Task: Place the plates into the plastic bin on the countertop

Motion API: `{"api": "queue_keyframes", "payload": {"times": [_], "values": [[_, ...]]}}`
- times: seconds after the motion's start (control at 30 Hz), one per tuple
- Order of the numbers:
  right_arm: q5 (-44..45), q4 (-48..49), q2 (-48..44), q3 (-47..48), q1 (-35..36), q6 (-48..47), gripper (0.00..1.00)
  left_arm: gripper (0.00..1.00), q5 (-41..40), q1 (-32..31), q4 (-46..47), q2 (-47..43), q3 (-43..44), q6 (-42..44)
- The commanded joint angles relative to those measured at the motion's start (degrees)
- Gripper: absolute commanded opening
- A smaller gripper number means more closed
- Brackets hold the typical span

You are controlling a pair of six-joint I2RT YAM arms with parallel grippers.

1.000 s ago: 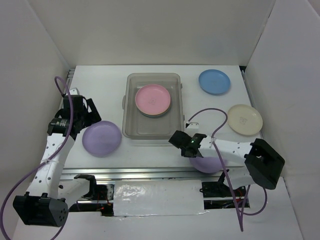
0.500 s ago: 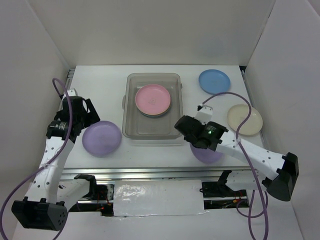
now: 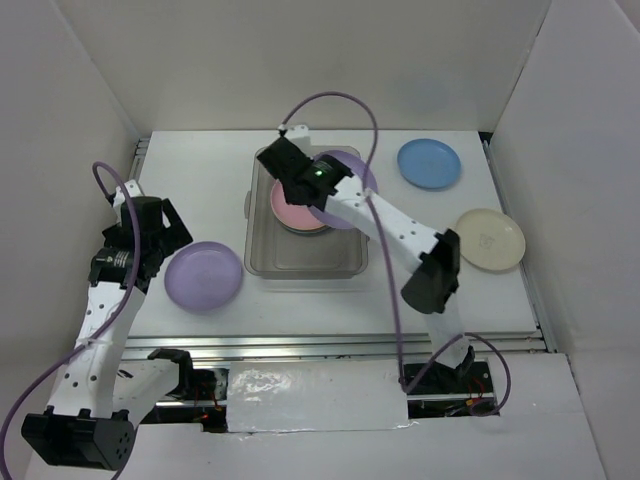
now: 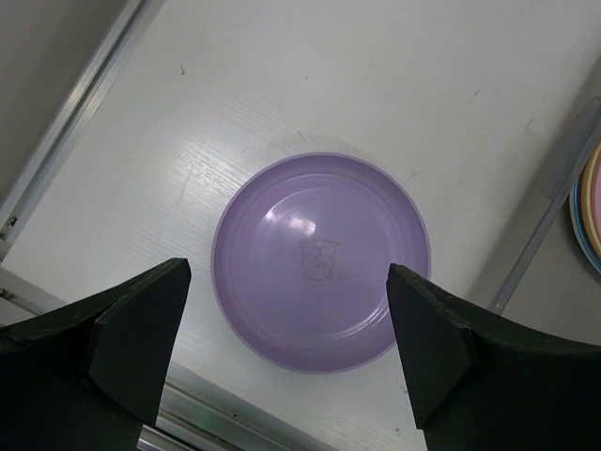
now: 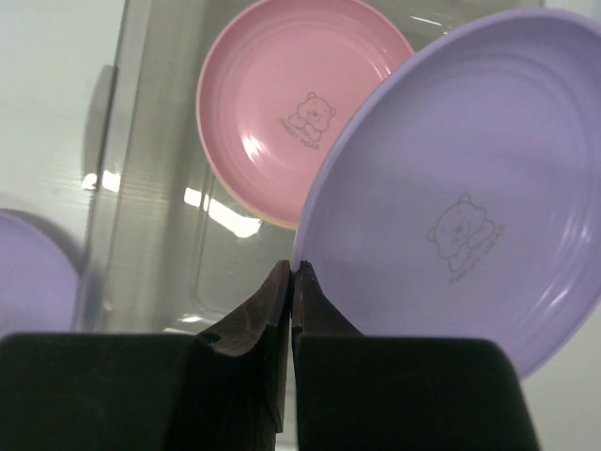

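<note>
A: Now, the step in hand. The right gripper (image 5: 293, 271) is clenched on the rim of a lavender plate (image 5: 451, 216), which it carries tilted above the bin (image 3: 262, 258). The plate is not yet down.

B: Where over the bin?

A: The far right part. It overlaps the pink plate (image 3: 298, 205) lying in the bin's far half. A yellowish rim peeks from under the pink one, so that is likely a stack. From the top view, the held plate's right edge seems to overhang the bin's right rim.

B: Next move, then?

A: Judged only: shift a little left, level the plate, lower it onto the pink one, then release. A thin pinch on the rim of a tilted plate may let it swing, so a slow descent looks wise.

B: And the left side?

A: The left gripper (image 4: 286, 277) is spread wide and hovers over the second lavender plate (image 3: 204, 277), touching nothing. That plate lies flat on the table (image 3: 200, 170), just left of the bin and near the front rail (image 3: 300, 345).

B: Room to move?

A: The bin's near half is bare, with space for another pile. The left wall (image 3: 60, 200) stands close beside the left arm, so there is little slack outward. The blue plate (image 3: 429, 163) and cream plate (image 3: 490, 239) sit right of the bin on open table, apart from each other. The right arm reaches across the bin's right rim, so the left arm would do better to wait before bringing its plate in.
</note>
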Motion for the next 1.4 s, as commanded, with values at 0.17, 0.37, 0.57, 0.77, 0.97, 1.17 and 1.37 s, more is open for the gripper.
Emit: {"api": "queue_keyframes", "payload": {"times": [0.17, 0.37, 0.57, 0.77, 0.97, 1.17, 1.37], "values": [[-5.54, 15.35, 6.62, 1.37, -2.99, -14.85, 0.00, 0.99, 1.08, 0.22, 1.43, 1.61, -0.32, 0.02], [-9.69, 23.63, 8.18, -1.13, -2.30, -18.80, 0.00, 0.99, 2.40, 0.22, 1.78, 2.05, -0.32, 0.72], [-12.77, 25.48, 13.37, 2.83, -2.12, -21.27, 0.00, 0.99, 1.96, 0.13, 1.78, 1.52, -0.49, 0.54], [-11.98, 22.85, 18.48, 8.02, -1.86, -20.57, 0.00, 0.99, 2.67, 0.13, 1.78, 1.87, -0.41, 0.81], [-11.63, 23.73, 19.53, 6.61, -3.17, -19.07, 0.03, 0.99, 3.81, 0.13, 2.22, 1.34, -0.76, 1.16], [-10.49, 23.99, 13.92, 5.91, -0.54, -19.51, 1.00, 0.99, 2.77, 0.22, 1.70, 2.13, -0.67, 0.81], [-4.70, 18.99, 3.11, 10.13, 4.65, -18.38, 1.00, 0.99, -2.78, 0.48, -1.20, 4.15, -0.06, -3.67]]}}
